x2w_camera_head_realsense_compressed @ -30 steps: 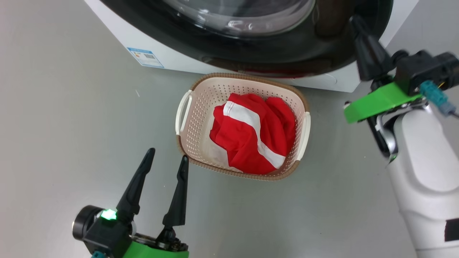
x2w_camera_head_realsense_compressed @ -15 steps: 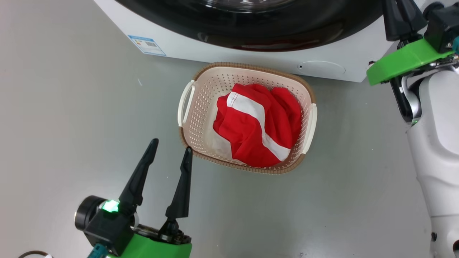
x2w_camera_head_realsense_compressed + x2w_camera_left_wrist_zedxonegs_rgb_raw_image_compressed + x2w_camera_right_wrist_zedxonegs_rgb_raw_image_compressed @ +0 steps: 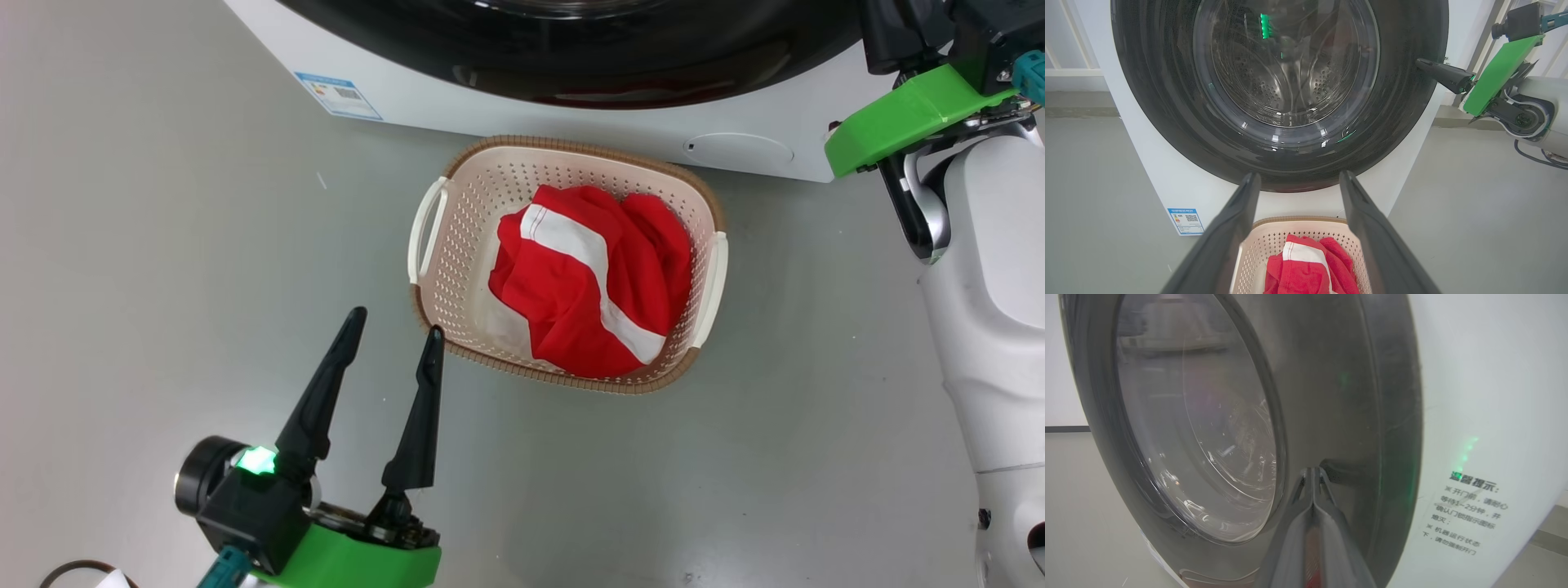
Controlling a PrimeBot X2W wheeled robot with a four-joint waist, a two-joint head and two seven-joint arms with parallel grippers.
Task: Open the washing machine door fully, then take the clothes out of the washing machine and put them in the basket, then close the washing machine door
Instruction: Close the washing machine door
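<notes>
The clothes (image 3: 571, 302) are bright red with a broad white stripe. The basket (image 3: 465, 245) is cream, dotted with small holes, under a brown woven-look rim. The washing machine (image 3: 506, 114) is white with a blue-edged label (image 3: 338, 85); its door (image 3: 1159, 110) is glossy black. The floor (image 3: 147, 269) is grey.

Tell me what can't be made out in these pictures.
Head view: most of the washing machine door is cut off by the top edge.
Head view: much of the basket floor is hidden under the clothes.
Right wrist view: whether the shut right gripper touches the door is unclear, too close.
Head view: blue label print too small.
</notes>
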